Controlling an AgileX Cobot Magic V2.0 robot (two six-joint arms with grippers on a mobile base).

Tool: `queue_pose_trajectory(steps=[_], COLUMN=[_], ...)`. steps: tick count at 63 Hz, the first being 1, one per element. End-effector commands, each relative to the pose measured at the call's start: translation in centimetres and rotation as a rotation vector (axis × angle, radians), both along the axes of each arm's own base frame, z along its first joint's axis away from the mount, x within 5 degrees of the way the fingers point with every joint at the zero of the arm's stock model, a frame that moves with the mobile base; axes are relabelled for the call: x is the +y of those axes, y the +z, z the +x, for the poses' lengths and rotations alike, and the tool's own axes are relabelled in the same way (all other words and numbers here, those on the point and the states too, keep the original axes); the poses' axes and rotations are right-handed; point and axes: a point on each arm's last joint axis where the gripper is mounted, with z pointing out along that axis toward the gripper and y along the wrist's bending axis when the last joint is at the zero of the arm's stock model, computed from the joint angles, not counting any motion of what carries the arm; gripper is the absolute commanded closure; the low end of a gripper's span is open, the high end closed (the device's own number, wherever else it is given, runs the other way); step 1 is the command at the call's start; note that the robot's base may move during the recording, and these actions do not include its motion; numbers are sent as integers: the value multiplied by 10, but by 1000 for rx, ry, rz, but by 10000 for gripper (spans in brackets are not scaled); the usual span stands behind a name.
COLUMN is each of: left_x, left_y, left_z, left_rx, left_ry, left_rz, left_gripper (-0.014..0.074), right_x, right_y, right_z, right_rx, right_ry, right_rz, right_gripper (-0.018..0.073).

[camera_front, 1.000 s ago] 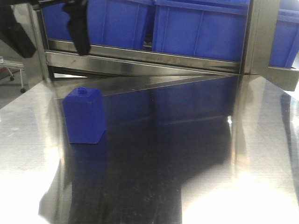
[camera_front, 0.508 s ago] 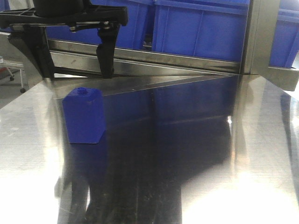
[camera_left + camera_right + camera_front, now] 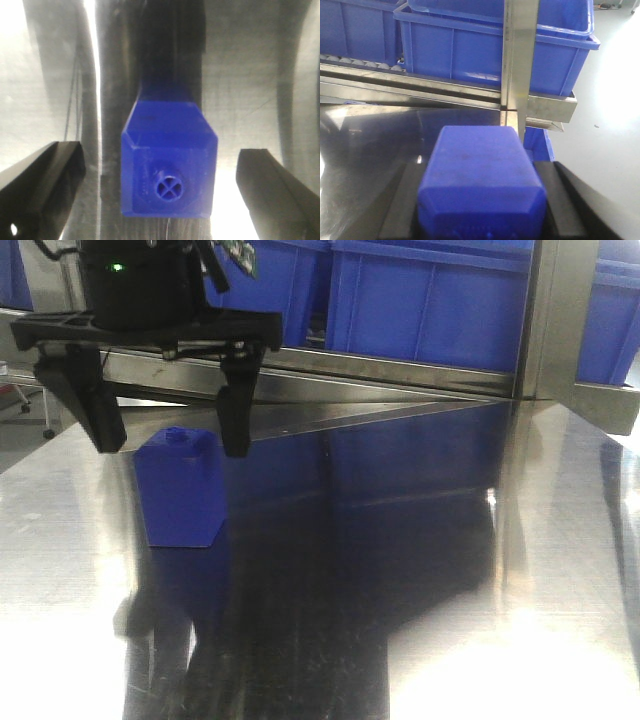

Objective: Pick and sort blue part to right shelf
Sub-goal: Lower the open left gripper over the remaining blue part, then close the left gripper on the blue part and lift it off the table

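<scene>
The blue part (image 3: 182,495) stands upright near the rear left corner of the desk (image 3: 420,620), long axis vertical, round cap up, before the left end of the shelf. Since half a second ago it has not shifted, but the left claw (image 3: 172,447) has come lower and now hangs wide open, a finger either side of the cap, touching nothing. Blue blocks number two: this one and a second blue block (image 3: 480,175), lying lengthwise toward the shelf, pinched in the right claw (image 3: 482,167); the shelf shows at least three blue crates (image 3: 430,300)
</scene>
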Motion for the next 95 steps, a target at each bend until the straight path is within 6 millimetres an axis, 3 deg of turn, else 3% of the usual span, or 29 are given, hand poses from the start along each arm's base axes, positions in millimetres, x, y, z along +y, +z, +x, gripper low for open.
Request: queue_pose_trajectory(steps=[1,53,77,95], left_x=[-3,2,1,1], left_y=[16,11,11,11], left_z=[-7,-4,-5,-5], left_rx=[-54,-71,-65,-63], left_ry=[6,0,2,3], left_rz=[-74,-33,-41,-40], left_gripper=[-52,-47,147,242], right_x=[-1,-1,-1,-1], right_y=[18,18,18,18], right_z=[0,0,0,0], right_rx=[-115,-115,-115,-115], right_ry=[-3,-3,-3,-3], right_rz=[-8,-8,-8,-8], right_gripper=[159,159,159,159])
